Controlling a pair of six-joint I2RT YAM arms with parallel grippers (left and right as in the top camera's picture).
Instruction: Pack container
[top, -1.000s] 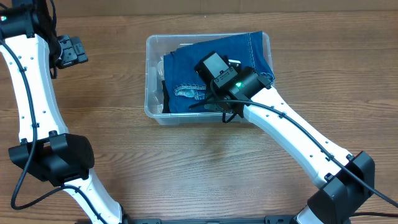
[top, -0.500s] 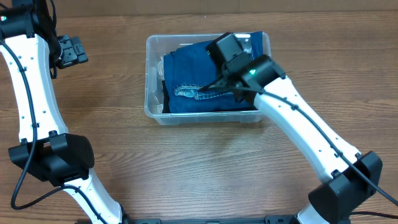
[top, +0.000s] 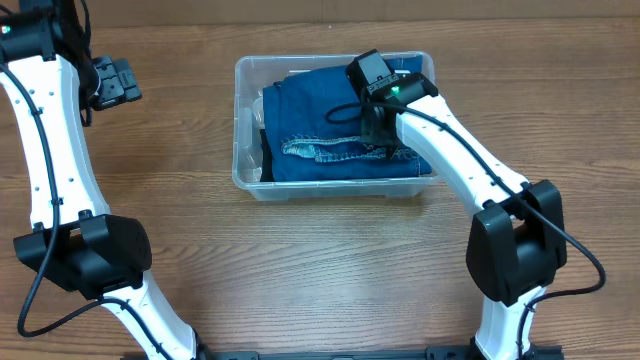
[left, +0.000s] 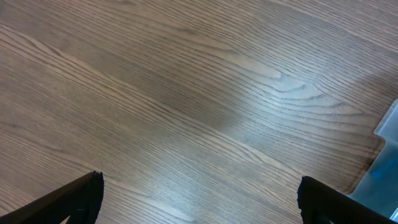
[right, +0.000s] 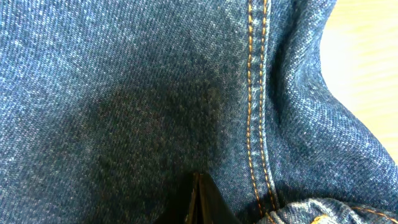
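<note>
The container (top: 240, 120), a clear plastic tub, stands at the back middle of the table with folded blue jeans (top: 310, 125) inside it. My right gripper (top: 374, 122) points down into the tub's right half. In the right wrist view its jaws (right: 196, 182) are shut tight, tips resting on the denim (right: 124, 81) beside an orange-stitched seam, with no cloth between them. My left gripper (top: 118, 82) hovers open at the far left, well away from the tub. Its wrist view shows the gripper (left: 200, 186) over bare wood, and the container's corner (left: 388, 124) at the right edge.
The wooden table (top: 300, 270) stretches in front of the tub. The left arm's white links (top: 45, 150) stand along the left side, and the right arm's base (top: 515, 250) sits at the front right.
The right gripper moved from the tub's middle toward its back right corner. The denim that hung over the right rim now lies inside the tub. The left arm has not moved.
</note>
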